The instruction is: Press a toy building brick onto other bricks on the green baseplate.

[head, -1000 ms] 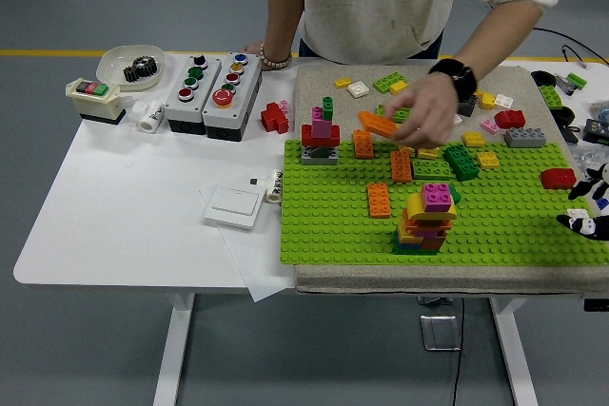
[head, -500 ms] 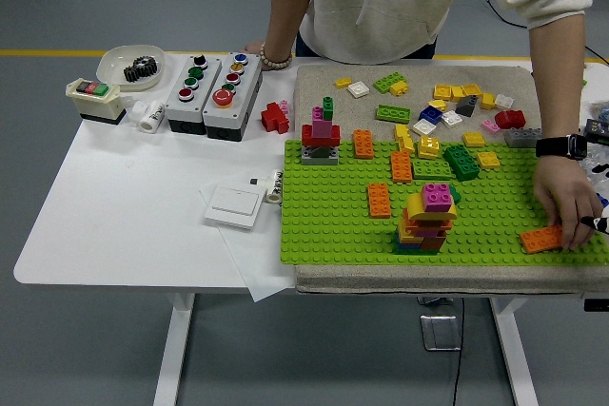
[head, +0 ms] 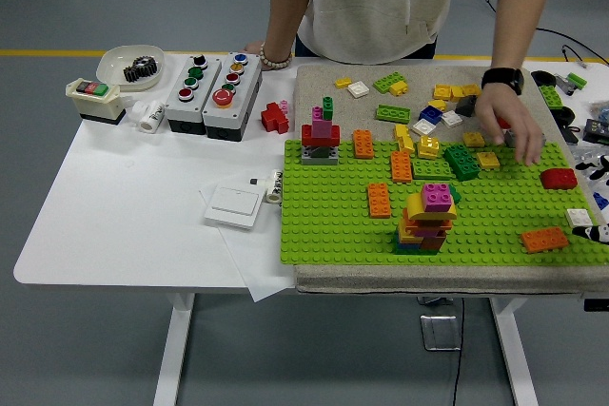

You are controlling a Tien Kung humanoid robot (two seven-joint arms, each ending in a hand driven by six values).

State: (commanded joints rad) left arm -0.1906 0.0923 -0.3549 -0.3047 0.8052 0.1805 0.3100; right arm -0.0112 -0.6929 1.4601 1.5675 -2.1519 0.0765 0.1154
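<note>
An orange brick [head: 544, 239] lies flat at the lower right of the green baseplate [head: 333, 225], its long axis running left to right and tilted slightly up at the right end. The robot's right hand [head: 592, 225] shows only at the right edge, just beside the brick; whether its fingers are apart or together cannot be told. At upper right, a person's hand [head: 506, 121] rests with fingers curled down over loose bricks.

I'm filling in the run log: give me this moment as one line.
person's hand: over loose bricks, far right | orange brick: lying on green baseplate, near right | right hand: right edge | left: unseen
</note>
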